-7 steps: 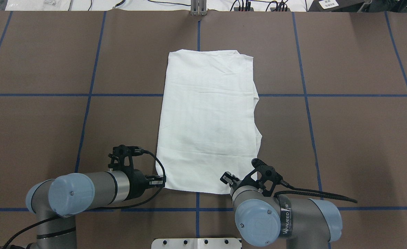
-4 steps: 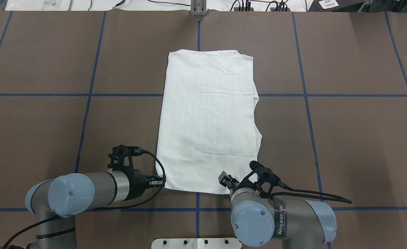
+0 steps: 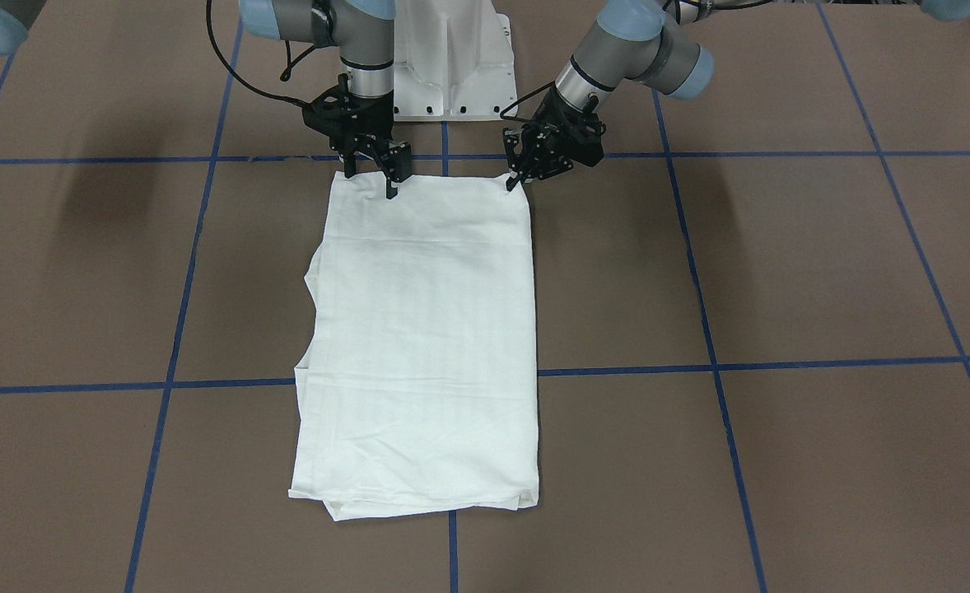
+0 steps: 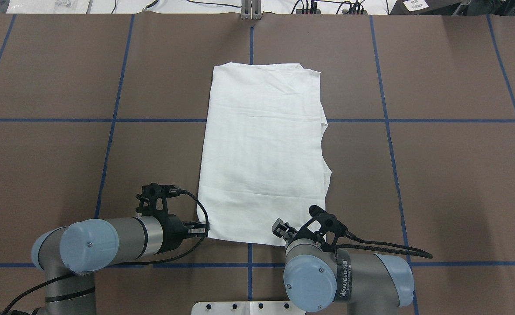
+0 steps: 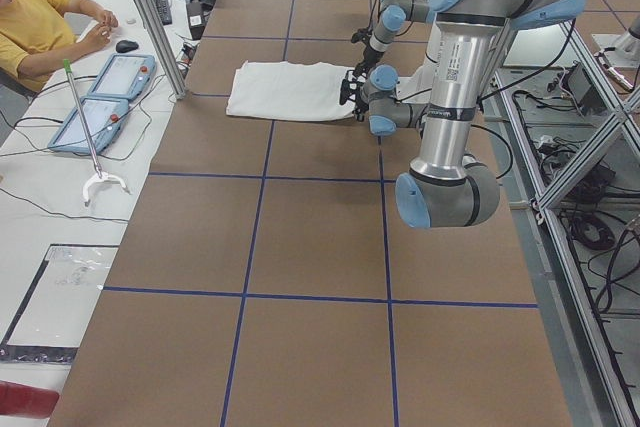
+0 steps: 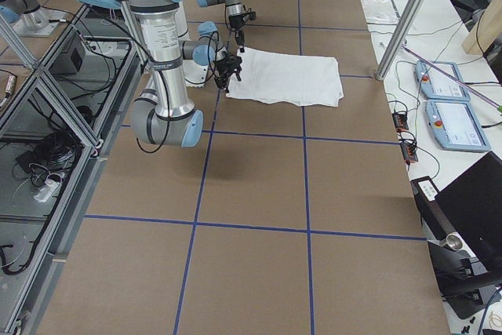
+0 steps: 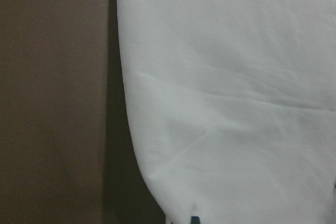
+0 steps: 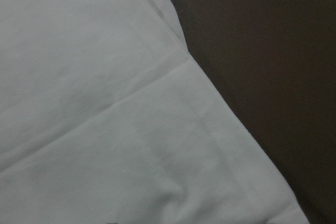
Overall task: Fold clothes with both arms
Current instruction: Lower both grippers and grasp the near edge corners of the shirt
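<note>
Brown covering crossed by blue tape lines (image 4: pixel 113 120) spreads over the whole table (image 4: pixel 43 65). The white T-shirt (image 4: pixel 262 153) lies flat in the middle of it, folded to a long rectangle. Its long axis runs from the robot's near side straight away to the far side, so the short near edge faces both arms.

At the left, the left gripper (image 4: pixel 198 229) reaches in sideways and sits right at the near left corner of the cloth, its tips touching or all but touching the edge. The left wrist view shows that corner running down to the bottom of the frame, with shadow under its left edge. Whether the jaws are clamped on the corner or only set around it, I cannot tell.

Toward the right, the right gripper (image 4: pixel 282 229) hangs at the near right corner, reaching a little inward along the near edge. In the front-facing view it stands spread and released, with no cloth drawn up into it. The right wrist view shows the hemmed corner lying flat.

The coming move, as I judge it, turns on both near corners being taken and carried along the long axis toward the far edge. Each arm is nearest its own corner, and the right one has not yet closed.

White lettering on the right arm (image 4: pixel 353 280) reads roughly "WANJEED". No print or label shows on the shirt's upper face.
</note>
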